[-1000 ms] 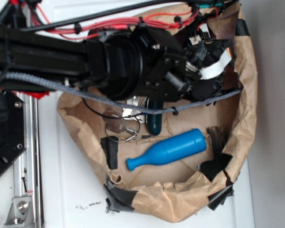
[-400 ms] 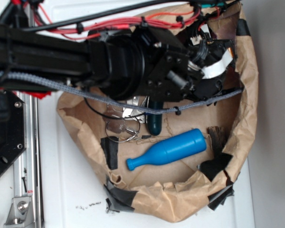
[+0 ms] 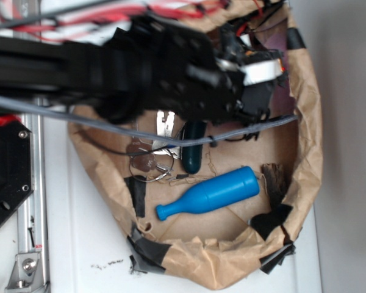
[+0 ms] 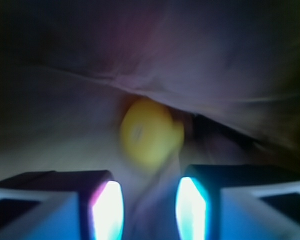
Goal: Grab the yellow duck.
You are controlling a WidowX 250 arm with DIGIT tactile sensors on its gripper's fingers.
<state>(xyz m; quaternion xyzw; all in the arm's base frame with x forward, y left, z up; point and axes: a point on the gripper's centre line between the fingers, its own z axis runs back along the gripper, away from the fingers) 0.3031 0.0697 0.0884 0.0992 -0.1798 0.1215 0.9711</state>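
Note:
In the wrist view the yellow duck [image 4: 149, 132] shows as a blurred round yellow blob under a fold of brown paper, just ahead of my gripper [image 4: 150, 207]. The gripper is open, its two bright fingertips [image 4: 108, 209] apart with nothing between them; the duck lies beyond the gap, not inside it. In the exterior view the black arm and gripper [image 3: 244, 91] reach into the far right of the paper-lined bin [image 3: 305, 152], and the duck is hidden under the arm there.
A blue bottle-shaped pin [image 3: 208, 193] lies in the middle of the bin. A dark teal object [image 3: 193, 151], metal rings [image 3: 147, 163] and a cable [image 3: 171, 135] lie near the arm. Black tape patches [image 3: 272, 217] mark the paper walls.
The arm has moved up and a little to the left and the bin has shifted slightly left; the pin appears a little lower left.

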